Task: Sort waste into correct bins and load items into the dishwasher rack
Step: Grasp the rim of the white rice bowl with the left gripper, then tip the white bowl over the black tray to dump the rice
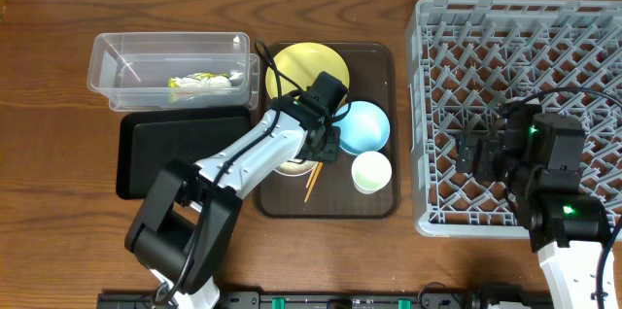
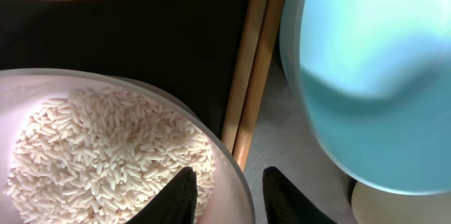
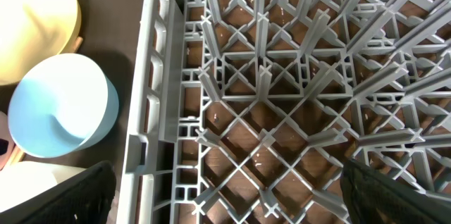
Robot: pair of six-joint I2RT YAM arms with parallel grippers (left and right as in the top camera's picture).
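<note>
My left gripper [image 1: 326, 144] is over the brown serving tray. In the left wrist view its fingers [image 2: 229, 196] straddle the rim of the white bowl [image 2: 42, 86], one finger inside on the rice [image 2: 106, 146], one outside, closing on the rim. The chopsticks [image 2: 254, 62] lie beside it, and the light blue bowl [image 2: 366, 76] is on the right. From overhead the arm hides most of the white bowl [image 1: 290, 166]. My right gripper [image 1: 476, 152] hangs open and empty over the dishwasher rack [image 1: 515, 56], near its left wall [image 3: 158, 76].
The serving tray [image 1: 374, 207] also holds the yellow plate [image 1: 301, 66], the light blue bowl [image 1: 362, 125], the pale cup [image 1: 371, 172] and the chopsticks [image 1: 311, 185]. The clear tub [image 1: 165, 51] holds the wrapper [image 1: 199, 82]. The black tray [image 1: 180, 154] lies in front of it.
</note>
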